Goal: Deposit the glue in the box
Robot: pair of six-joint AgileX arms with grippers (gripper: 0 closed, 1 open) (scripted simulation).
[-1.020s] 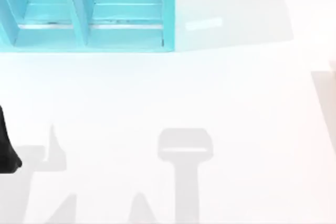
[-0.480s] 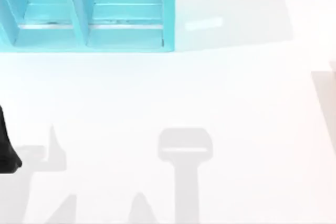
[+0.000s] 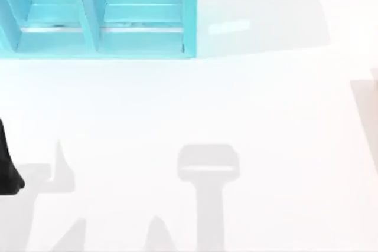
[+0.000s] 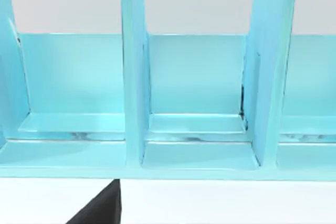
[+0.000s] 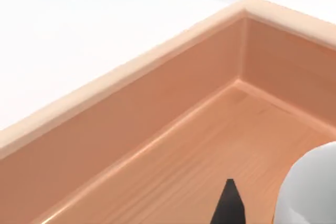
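Note:
The box [image 5: 131, 72] is light wood, and the right wrist view looks into one of its inner corners from close above. A white rounded body, which I take for the glue [image 5: 310, 187], sits at that view's edge over the box floor. One black fingertip [image 5: 229, 203] of my right arm shows just beside it; whether it touches the glue I cannot tell. My left arm [image 3: 7, 163] is parked at the table's left edge, and a black part of its gripper [image 4: 100, 211] faces the turquoise structure.
A tall turquoise shelf structure [image 3: 106, 16] with upright dividers stands at the back left of the white table [image 3: 236, 104]. Arm shadows lie across the table's front middle.

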